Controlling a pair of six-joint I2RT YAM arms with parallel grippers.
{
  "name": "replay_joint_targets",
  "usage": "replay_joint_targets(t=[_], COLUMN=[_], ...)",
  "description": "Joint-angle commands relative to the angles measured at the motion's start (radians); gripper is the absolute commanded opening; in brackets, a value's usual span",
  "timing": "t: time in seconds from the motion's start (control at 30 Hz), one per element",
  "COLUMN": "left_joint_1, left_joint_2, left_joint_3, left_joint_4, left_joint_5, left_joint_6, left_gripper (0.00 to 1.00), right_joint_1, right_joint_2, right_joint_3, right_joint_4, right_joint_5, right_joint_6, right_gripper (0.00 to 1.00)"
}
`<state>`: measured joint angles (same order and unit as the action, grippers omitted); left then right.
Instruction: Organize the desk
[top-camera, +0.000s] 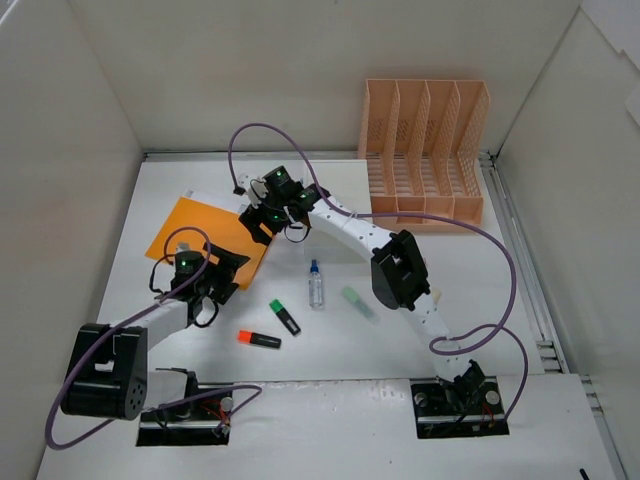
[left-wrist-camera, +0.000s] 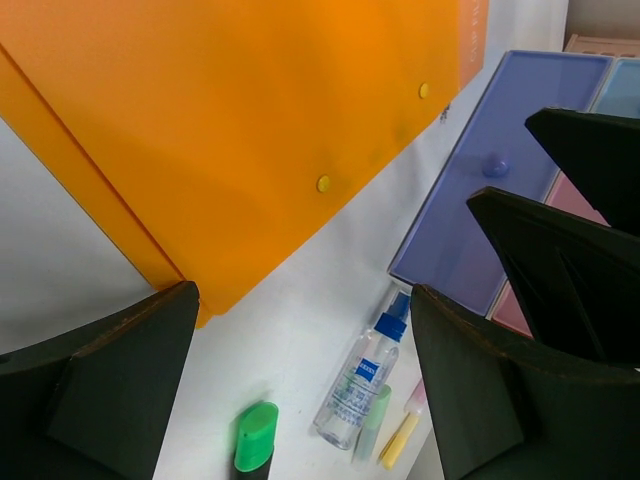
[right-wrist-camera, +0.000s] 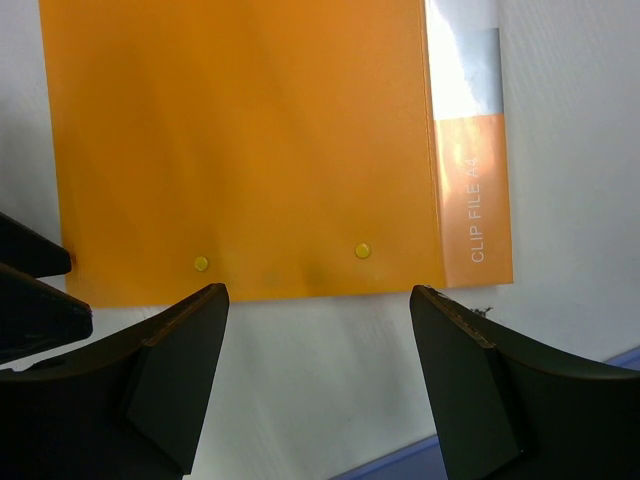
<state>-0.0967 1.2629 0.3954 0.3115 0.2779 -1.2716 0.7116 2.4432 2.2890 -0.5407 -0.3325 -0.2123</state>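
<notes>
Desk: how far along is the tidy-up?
Nothing looks filed: the rack looks empty. In hand: left gripper and right gripper hover open at the orange clip file, not gripping. Remaining: green highlighter, orange highlighter, spray bottle, pale marker loose on the desk.

Spread claw (right-wrist-camera: 315, 292) nr orange clip file (right-wrist-camera: 240, 150)

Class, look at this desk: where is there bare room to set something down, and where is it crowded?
Bare desk lies on the right, between the right arm, the rack and the side wall. A smaller patch lies in front, between the orange pen and that arm's base. Crowded: the middle, with folder, left pincer, right pincer, bottle and green pen.
</notes>
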Motion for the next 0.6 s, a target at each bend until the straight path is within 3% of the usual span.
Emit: replay_joint_targets(t=[0.0,0.37,0.57], left_joint_1=[-0.005,-0.005,0.005], left_joint_2=[0.027,0.032,0.087], left_joint_3=[0.019,0.030,0.007], left_joint_4=[0.090,0.028,0.112], left_joint_5=[0.003,0.000,-0.009], left_joint_6=[0.015,0.041,0.023], left_gripper=[0.83,0.82,0.79], right_joint_1=[-0.006,-0.006,-0.006], right_joint_2=[-0.041,-0.038,-0.041], right_joint_3=[0.004,0.007,0.003], right_joint_4=[0.038,0.036,0.038], right_joint_5=[0.015,0.012,0.009], right_joint_6=[-0.009,-0.004,0.002], right_gripper=[0.71,0.71,0.71])
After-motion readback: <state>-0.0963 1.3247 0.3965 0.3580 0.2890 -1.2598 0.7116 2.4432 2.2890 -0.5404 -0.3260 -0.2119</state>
